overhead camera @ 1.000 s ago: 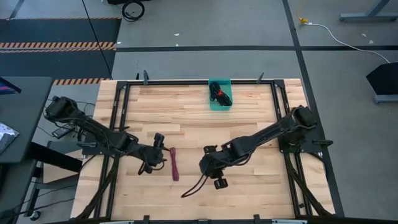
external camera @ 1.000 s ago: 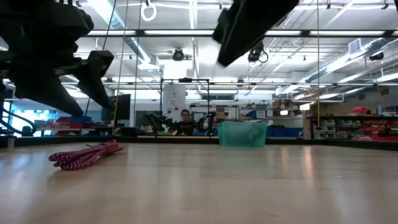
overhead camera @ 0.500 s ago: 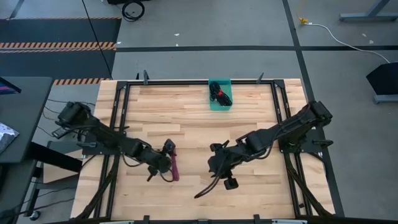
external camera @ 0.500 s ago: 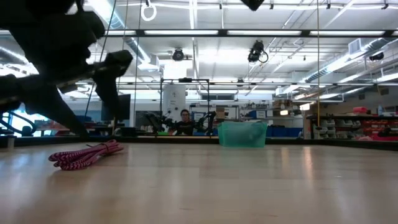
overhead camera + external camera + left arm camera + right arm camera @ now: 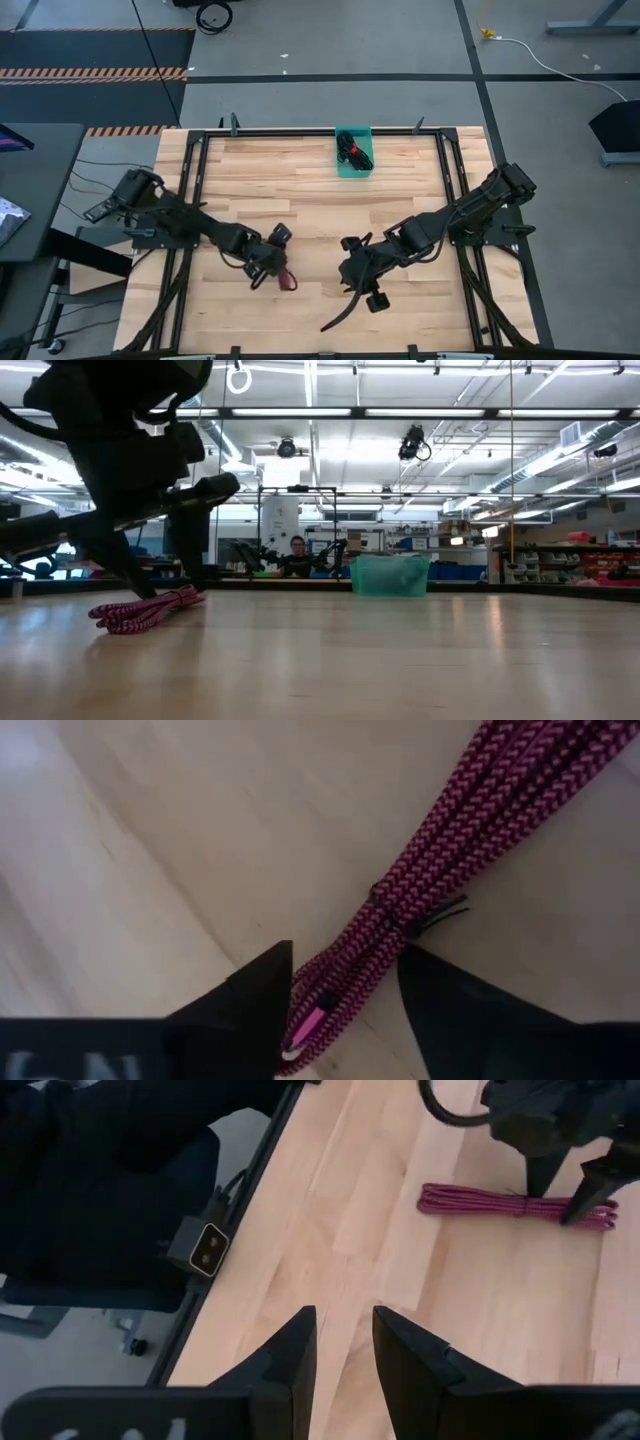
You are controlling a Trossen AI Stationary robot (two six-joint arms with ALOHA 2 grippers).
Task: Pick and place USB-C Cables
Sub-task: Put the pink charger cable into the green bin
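A purple-magenta braided cable bundle [image 5: 285, 279] lies flat on the wooden table, and shows too in the low view [image 5: 145, 610] and the right wrist view [image 5: 500, 1203]. My left gripper [image 5: 279, 270] is down over the cable's far end. It is open, one finger on either side of the bundle [image 5: 440, 850] close to its black tie [image 5: 400, 920], and I see no finger touching it. My right gripper [image 5: 343, 1350] is open and empty, hovering right of the cable [image 5: 362, 287]. Black cables lie in the teal bin [image 5: 353, 152].
The teal bin [image 5: 390, 575] stands at the middle of the table's far edge. A black metal frame [image 5: 190, 180] runs round the table. Bare wood lies between the arms and the bin. A person [image 5: 297, 550] sits in the room beyond the table.
My left gripper has moved toward the table's right and near edges and come down over the far end of the purple cable, its fingers now either side of it. My right arm has drawn a little toward the table's right and near edges.
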